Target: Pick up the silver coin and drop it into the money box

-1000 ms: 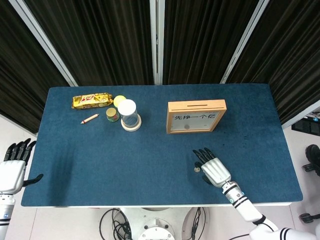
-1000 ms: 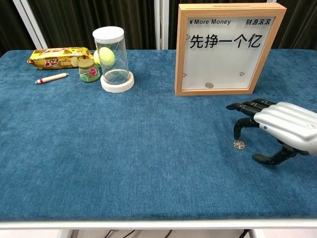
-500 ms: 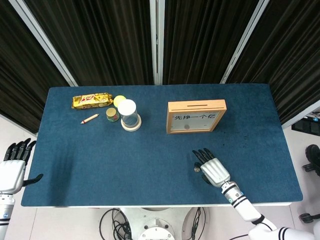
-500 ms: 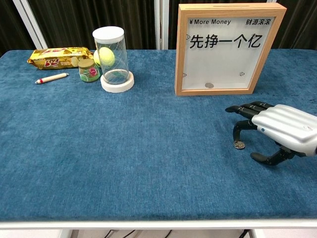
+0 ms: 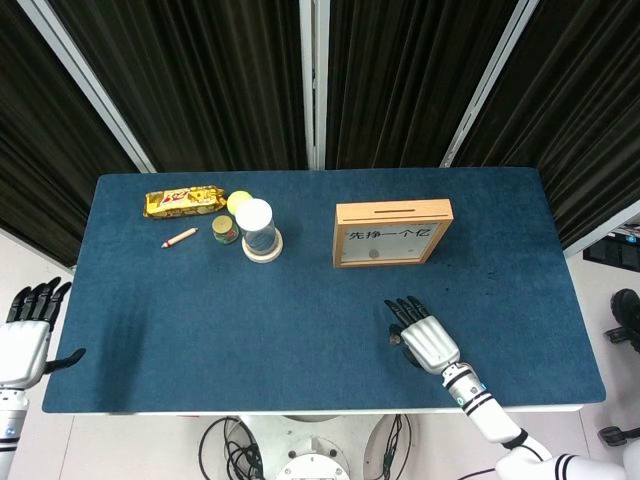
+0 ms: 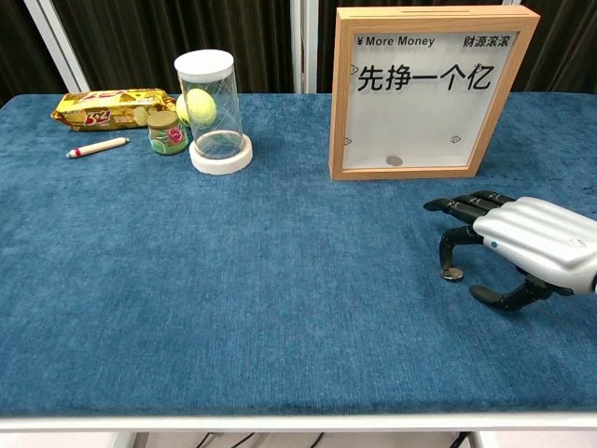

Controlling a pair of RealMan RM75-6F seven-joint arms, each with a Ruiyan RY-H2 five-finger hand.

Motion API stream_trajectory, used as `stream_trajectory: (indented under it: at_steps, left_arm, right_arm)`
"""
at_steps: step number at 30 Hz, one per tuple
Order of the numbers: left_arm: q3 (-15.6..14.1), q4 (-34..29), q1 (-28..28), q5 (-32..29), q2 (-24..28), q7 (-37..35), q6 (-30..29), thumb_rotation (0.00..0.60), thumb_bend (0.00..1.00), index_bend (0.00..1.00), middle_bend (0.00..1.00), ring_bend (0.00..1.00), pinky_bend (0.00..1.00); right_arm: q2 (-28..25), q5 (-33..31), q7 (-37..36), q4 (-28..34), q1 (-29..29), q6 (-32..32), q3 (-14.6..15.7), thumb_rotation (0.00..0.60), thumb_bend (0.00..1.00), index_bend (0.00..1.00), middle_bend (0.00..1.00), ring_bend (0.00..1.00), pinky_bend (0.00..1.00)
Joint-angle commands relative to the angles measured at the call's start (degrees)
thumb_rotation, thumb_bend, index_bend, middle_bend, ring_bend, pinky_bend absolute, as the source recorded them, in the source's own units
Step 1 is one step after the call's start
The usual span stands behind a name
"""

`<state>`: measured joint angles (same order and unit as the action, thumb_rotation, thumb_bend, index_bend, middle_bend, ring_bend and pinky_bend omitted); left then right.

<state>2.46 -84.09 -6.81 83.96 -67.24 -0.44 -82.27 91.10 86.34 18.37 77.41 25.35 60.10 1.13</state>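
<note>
The left robot hand point(image 5: 24, 335) hangs off the left edge of the blue counter point(image 5: 250, 310), fingers spread and holding nothing; only the head view shows it.

On the far left part of the counter lies a yellow snack packet point(image 6: 112, 105). Just near of it lies a red-tipped crayon point(image 6: 97, 147), and to its right stands a small green-labelled jar point(image 6: 167, 133). Right of the jar a clear cylinder with a white lid point(image 6: 211, 107) stands upright on a white round base, with a yellow-green ball point(image 6: 200, 105) showing through its wall.

Further right, at the far middle of the counter, the wooden-framed money box point(image 6: 426, 91) stands upright, a slot in its top edge visible from the head view. Its clear front bears the words "More Money" and one coin lies at the bottom inside.

Near of the box and a little right, the silver coin point(image 6: 452, 274) lies flat on the counter. The right robot hand point(image 6: 522, 247) is over it, palm down, fingers arched apart. One dark fingertip point(image 6: 446, 270) comes down at the coin's left edge, while the thumb rests on the cloth to the right, apart from the coin. The coin is not lifted and the hand grips nothing.
</note>
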Motion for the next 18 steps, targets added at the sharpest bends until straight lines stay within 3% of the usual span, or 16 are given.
stream_trajectory:
  at_steps: [1,18]
  left_arm:
    - [-0.01,0.07,0.05,0.06,0.00,-0.17,-0.09,0.600,0.12,0.05,0.00,0.00,0.00]
    - [-0.28,0.78,0.23,0.68,-0.12,-1.21,-0.39,0.600,0.12,0.05,0.00,0.00,0.00]
  right_arm:
    - [0.10,-0.02,0.01,-0.16,-0.07,0.23,0.03,0.600,0.27,0.49,0.00,0.00,0.00]
    - [1.23,-0.35,0.40,-1.33,-0.17,1.16,-0.09,0.600,0.29,0.60,0.00,0.00,0.00]
